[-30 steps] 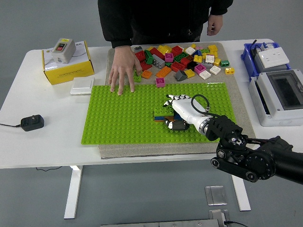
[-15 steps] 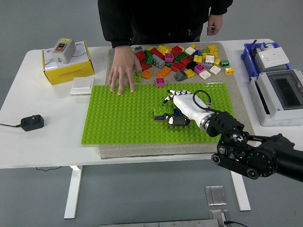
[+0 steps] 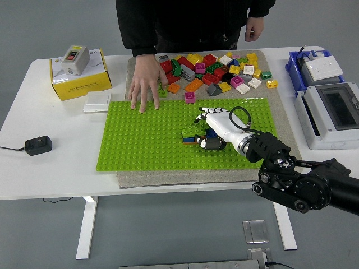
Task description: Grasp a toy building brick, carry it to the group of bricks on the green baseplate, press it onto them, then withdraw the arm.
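The green baseplate point(image 3: 146, 140) lies on a grey mat in the middle of the table. A small group of bricks point(image 3: 193, 134), a green one on top of blue and orange ones, stands on its right half. My right hand point(image 3: 212, 130), white with a black thumb, rests at the group's right side. Its fingers reach over the top and its thumb point(image 3: 210, 144) is curled below, open around a blue brick point(image 3: 210, 133) set against the group. A pile of loose bricks point(image 3: 216, 70) lies beyond the baseplate. The left arm is out of view.
A person stands at the far side with one hand point(image 3: 144, 84) flat on the baseplate's far left edge. A yellow box point(image 3: 80, 78) and a black plug point(image 3: 37, 145) lie at the left. Grey and blue electrical boxes point(image 3: 328, 112) stand at the right.
My right hand has shifted slightly up and away across the baseplate, staying at the brick group. The person's hand has not moved.
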`<act>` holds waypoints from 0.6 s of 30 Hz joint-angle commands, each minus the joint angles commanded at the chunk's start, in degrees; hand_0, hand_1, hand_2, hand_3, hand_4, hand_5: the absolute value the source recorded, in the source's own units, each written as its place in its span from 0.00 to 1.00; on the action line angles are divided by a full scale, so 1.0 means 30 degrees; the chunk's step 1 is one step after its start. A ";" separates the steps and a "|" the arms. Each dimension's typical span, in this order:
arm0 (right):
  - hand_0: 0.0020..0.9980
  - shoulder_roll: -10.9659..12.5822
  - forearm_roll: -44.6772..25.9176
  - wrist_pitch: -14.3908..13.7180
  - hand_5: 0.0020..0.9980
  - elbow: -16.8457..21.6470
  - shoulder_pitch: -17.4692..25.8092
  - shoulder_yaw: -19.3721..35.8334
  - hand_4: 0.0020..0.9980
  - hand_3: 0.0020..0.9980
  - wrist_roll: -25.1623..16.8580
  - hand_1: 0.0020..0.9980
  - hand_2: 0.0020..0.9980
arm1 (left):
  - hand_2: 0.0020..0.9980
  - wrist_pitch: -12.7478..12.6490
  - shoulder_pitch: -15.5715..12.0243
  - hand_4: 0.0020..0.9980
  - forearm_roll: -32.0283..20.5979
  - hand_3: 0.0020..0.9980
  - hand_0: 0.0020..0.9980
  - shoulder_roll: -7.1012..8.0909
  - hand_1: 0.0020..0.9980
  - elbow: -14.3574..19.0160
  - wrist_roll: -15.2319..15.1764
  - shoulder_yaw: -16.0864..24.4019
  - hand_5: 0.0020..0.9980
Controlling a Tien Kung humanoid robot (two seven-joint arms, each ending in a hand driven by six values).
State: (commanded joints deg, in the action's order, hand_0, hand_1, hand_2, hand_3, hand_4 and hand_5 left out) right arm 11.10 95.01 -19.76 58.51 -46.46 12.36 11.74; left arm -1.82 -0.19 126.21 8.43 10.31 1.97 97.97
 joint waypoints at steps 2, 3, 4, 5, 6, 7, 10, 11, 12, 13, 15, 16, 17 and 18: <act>0.99 0.0061 -0.0039 0.0011 0.44 -0.0033 0.0010 0.0017 0.59 0.77 -0.0013 0.98 1.00 | 0.49 -0.0011 0.0015 0.11 -0.0059 0.59 0.61 -0.0002 0.60 0.0000 -0.0007 -0.0052 0.72; 0.99 0.0108 -0.0063 0.0019 0.44 -0.0054 0.0024 0.0015 0.59 0.77 -0.0023 0.98 1.00 | 0.49 -0.0015 0.0021 0.11 -0.0070 0.59 0.61 -0.0005 0.60 0.0000 -0.0012 -0.0062 0.72; 0.98 0.0130 -0.0072 0.0021 0.44 -0.0060 0.0032 0.0012 0.59 0.77 -0.0028 0.98 1.00 | 0.49 -0.0015 0.0022 0.10 -0.0062 0.59 0.61 -0.0007 0.60 0.0000 -0.0013 -0.0054 0.71; 0.98 0.0164 -0.0085 0.0020 0.44 -0.0056 0.0045 0.0013 0.59 0.77 -0.0038 0.98 1.00 | 0.49 -0.0015 0.0021 0.10 -0.0045 0.59 0.61 -0.0008 0.60 0.0000 -0.0014 -0.0036 0.71; 0.98 0.0217 -0.0087 0.0011 0.44 -0.0028 0.0071 0.0021 0.59 0.77 -0.0048 0.98 1.00 | 0.49 -0.0018 0.0020 0.10 -0.0028 0.59 0.61 -0.0008 0.60 0.0000 -0.0014 -0.0012 0.71; 0.98 0.0249 -0.0084 0.0002 0.44 -0.0001 0.0088 0.0028 0.59 0.77 -0.0053 0.98 1.00 | 0.49 -0.0021 0.0019 0.10 -0.0024 0.59 0.61 -0.0007 0.60 0.0000 -0.0014 -0.0004 0.71; 0.98 0.0374 -0.0145 -0.0031 0.44 0.0136 0.0195 -0.0006 0.59 0.77 -0.0093 0.98 1.00 | 0.49 -0.0053 0.0032 0.10 -0.0141 0.59 0.61 0.0001 0.60 0.0000 -0.0022 -0.0092 0.71; 0.98 0.0399 -0.0170 -0.0043 0.44 0.0162 0.0231 -0.0027 0.59 0.77 -0.0110 0.98 1.00 | 0.49 -0.0064 0.0036 0.10 -0.0175 0.59 0.61 0.0001 0.60 0.0000 -0.0026 -0.0118 0.71; 0.98 0.0422 -0.0190 -0.0060 0.44 0.0187 0.0276 -0.0052 0.59 0.77 -0.0131 0.98 1.00 | 0.49 -0.0074 0.0038 0.10 -0.0191 0.59 0.61 0.0000 0.60 0.0000 -0.0028 -0.0131 0.71; 0.98 0.0434 -0.0199 -0.0071 0.44 0.0200 0.0305 -0.0067 0.59 0.77 -0.0143 0.98 1.00 | 0.49 -0.0078 0.0039 0.10 -0.0192 0.59 0.61 -0.0001 0.60 0.0000 -0.0028 -0.0131 0.71; 0.98 0.0455 -0.0221 -0.0110 0.44 0.0229 0.0367 -0.0083 0.59 0.77 -0.0176 0.98 1.00 | 0.49 -0.0088 0.0036 0.10 -0.0192 0.59 0.61 -0.0007 0.60 0.0000 -0.0028 -0.0125 0.71; 0.98 0.0466 -0.0230 -0.0125 0.45 0.0246 0.0386 -0.0079 0.60 0.77 -0.0187 0.98 1.00 | 0.49 -0.0091 0.0035 0.10 -0.0179 0.59 0.61 -0.0010 0.60 0.0000 -0.0026 -0.0111 0.71; 0.98 0.0478 -0.0237 -0.0138 0.45 0.0263 0.0400 -0.0074 0.60 0.77 -0.0195 0.98 1.00 | 0.49 -0.0095 0.0034 0.10 -0.0170 0.59 0.61 -0.0012 0.60 0.0000 -0.0025 -0.0100 0.71; 0.98 0.0489 -0.0235 -0.0150 0.45 0.0279 0.0409 -0.0069 0.60 0.77 -0.0198 0.98 1.00 | 0.49 -0.0099 0.0033 0.10 -0.0178 0.59 0.61 -0.0013 0.60 0.0000 -0.0025 -0.0105 0.71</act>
State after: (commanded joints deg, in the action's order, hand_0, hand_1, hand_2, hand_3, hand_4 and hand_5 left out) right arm 12.57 94.31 -20.21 59.35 -45.23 12.15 11.15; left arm -2.12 -0.10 125.67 8.39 10.31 1.90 97.66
